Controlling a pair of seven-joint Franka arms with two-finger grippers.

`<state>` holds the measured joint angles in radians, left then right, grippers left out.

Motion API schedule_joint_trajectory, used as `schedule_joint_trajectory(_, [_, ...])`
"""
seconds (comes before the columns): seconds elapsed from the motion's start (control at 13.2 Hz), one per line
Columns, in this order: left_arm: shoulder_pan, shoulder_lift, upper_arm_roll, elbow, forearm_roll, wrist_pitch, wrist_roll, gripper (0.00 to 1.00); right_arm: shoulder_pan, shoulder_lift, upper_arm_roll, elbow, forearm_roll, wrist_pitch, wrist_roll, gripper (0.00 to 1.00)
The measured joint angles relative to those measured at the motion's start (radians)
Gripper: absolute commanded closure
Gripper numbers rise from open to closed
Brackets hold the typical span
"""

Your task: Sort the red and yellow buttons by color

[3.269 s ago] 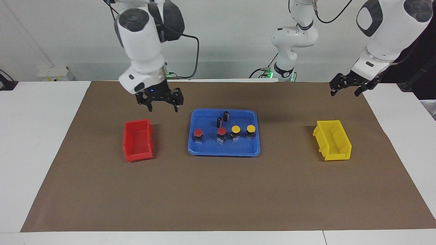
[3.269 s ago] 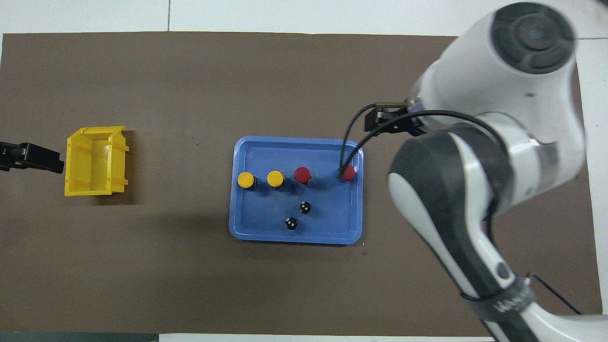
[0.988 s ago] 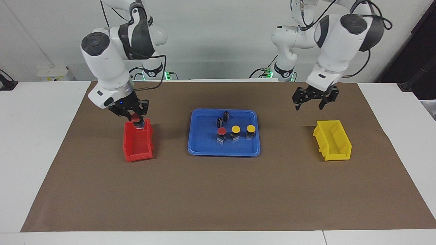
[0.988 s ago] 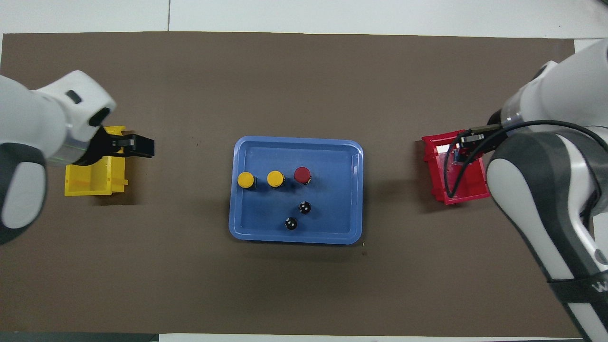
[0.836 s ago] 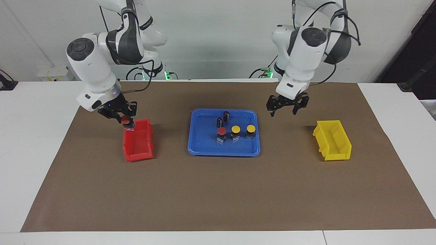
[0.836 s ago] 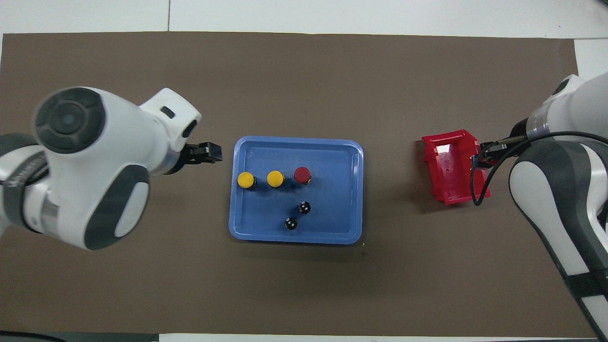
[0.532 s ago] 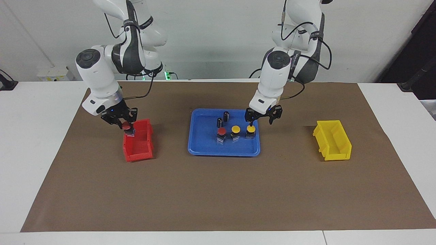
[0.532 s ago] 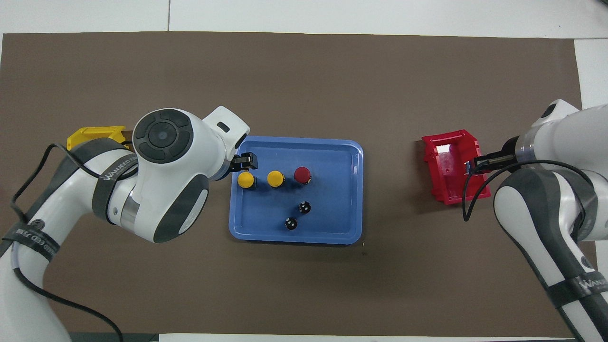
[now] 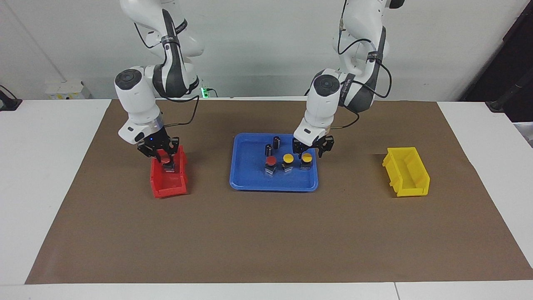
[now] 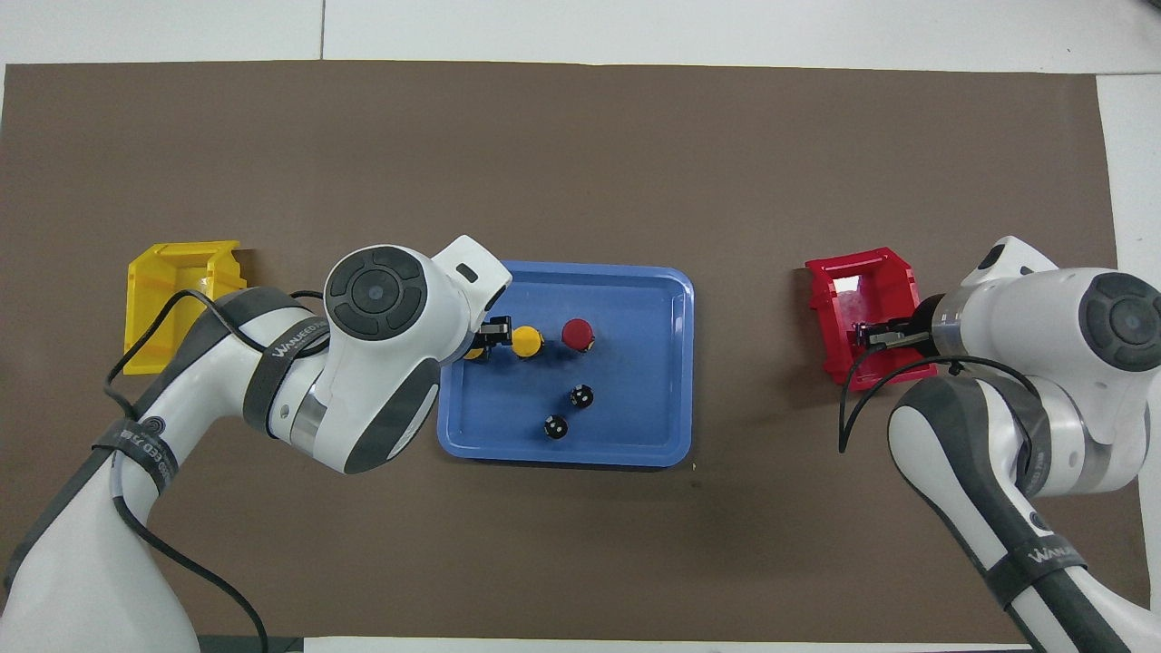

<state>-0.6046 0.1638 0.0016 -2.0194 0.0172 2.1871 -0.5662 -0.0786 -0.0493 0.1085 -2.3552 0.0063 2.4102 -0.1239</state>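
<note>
While both arms work at once: one red button nearly binned, first yellow about to be picked.

I've brought the right claw [image 9: 163,155] down into the red bin [image 9: 160,189] since half a sec ago, fingers clamped on a red button [image 9: 166,161] w/ its base now below the rim; not let go yet. My left claw [image 9: 308,148] has swung in from the yellow bin [image 9: 407,171] and dropped over the blue tray [image 9: 250,183], fingers spread either side of the yellow button [image 9: 307,158] at the left arm's end of the row; no contact I can see. Other yellow button [image 9: 287,158] and 2nd red button [image 9: 271,161] sit untouched in the tray beside it, two dark cylinders [image 9: 272,146] nearer the robots. So 1 of 4 almost sorted, by my read; next = release right, close left.
</note>
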Motion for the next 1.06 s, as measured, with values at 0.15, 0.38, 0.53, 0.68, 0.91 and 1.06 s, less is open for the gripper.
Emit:
schedule_joint_trajectory(0.15, [-0.002, 0.0, 0.001, -0.011, 0.0, 0.024, 0.0, 0.2, -0.007, 0.0, -0.001, -0.018, 0.0, 0.016, -0.003, 0.65])
schedule_joint_trajectory(0.38, [-0.002, 0.003, 0.001, -0.022, -0.001, 0.04, -0.022, 0.99, -0.013, 0.0, -0.004, -0.025, 0.0, 0.027, -0.004, 0.36])
schedule_joint_trajectory(0.53, [-0.002, 0.008, 0.002, -0.026, -0.001, 0.044, -0.06, 0.99, -0.013, 0.0, -0.004, -0.017, 0.0, 0.025, -0.004, 0.33])
schedule_joint_trajectory(0.68, [-0.002, 0.009, 0.005, -0.012, -0.001, 0.034, -0.075, 0.99, -0.011, 0.006, -0.002, 0.07, 0.0, -0.084, -0.005, 0.33])
schedule_joint_trajectory(0.91, [0.0, 0.003, 0.02, 0.164, -0.015, -0.201, -0.079, 0.99, 0.015, 0.037, 0.001, 0.331, 0.006, -0.374, 0.038, 0.31])
schedule_joint_trajectory(1.06, [0.044, -0.012, 0.031, 0.285, -0.014, -0.383, -0.026, 0.99, 0.087, 0.076, 0.003, 0.488, 0.009, -0.503, 0.161, 0.3])
